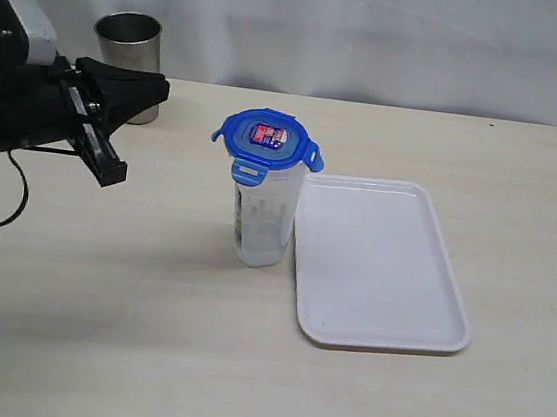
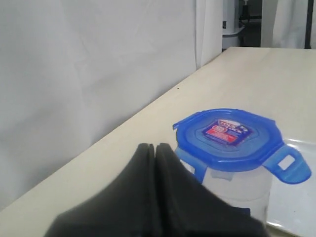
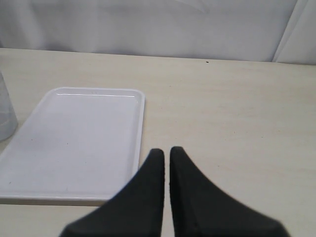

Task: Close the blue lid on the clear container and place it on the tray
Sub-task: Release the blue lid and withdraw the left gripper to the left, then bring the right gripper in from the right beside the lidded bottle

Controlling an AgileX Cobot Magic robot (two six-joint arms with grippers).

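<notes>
while the blue lid (image 1: 268,139) sits on top of the clear container (image 1: 261,222), its snap flaps stand out sideways from the rim rather than lying folded against the wall; a small red-blue sticker shows on the lid's top; the container stands upright on the bench (image 1: 94,328) near its middle, just beside the left long edge of the tray (image 1: 382,271), on the bench surface and not on the tray; whether its base touches the tray's rim cannot be told; the white tray lies flat to the right of the middle, its long sides running from the back edge toward the front edge; a steel cup (image 1: 129,46) stands near the back-left corner, close to the white curtain (image 1: 379,29) behind the bench; the left tool (image 1: 159,89) hangs in the air over the back-left part of the bench, just in front of the cup and apart from the container, its tip pointing toward the lid; its fingers (image 2: 143,163) are pressed together with nothing between them; the right tool (image 3: 166,150), out of the exterior view, is likewise pressed together and holds nothing; it hovers over bare bench near the tray's long edge that lies away from the container.
</notes>
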